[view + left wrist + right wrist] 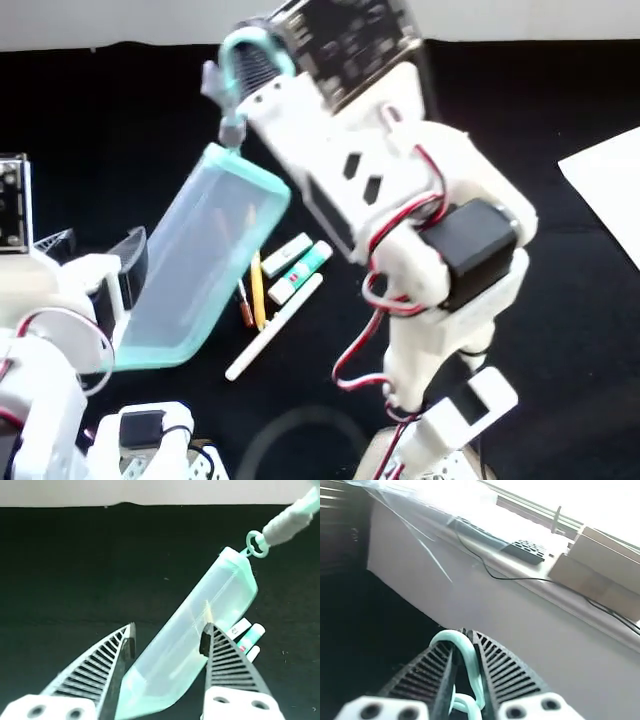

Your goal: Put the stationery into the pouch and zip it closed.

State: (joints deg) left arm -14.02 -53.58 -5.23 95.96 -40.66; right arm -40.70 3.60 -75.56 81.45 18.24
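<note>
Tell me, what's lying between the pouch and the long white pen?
In the high view, a yellow pencil and a thin brown stick lie there.

Place: an office-like workroom with a robot bench.
Beyond the right pincer [465, 631]: a pale wall [545, 630] rises to a bright ledge holding a dark keyboard [522, 550], a trailing black cable [520, 578] and cardboard boxes [600, 575].
Below the pincer: a table [560, 330] draped in black cloth.
Well apart from the pincer: a white sheet of paper [610, 190] lies on the cloth.
</note>
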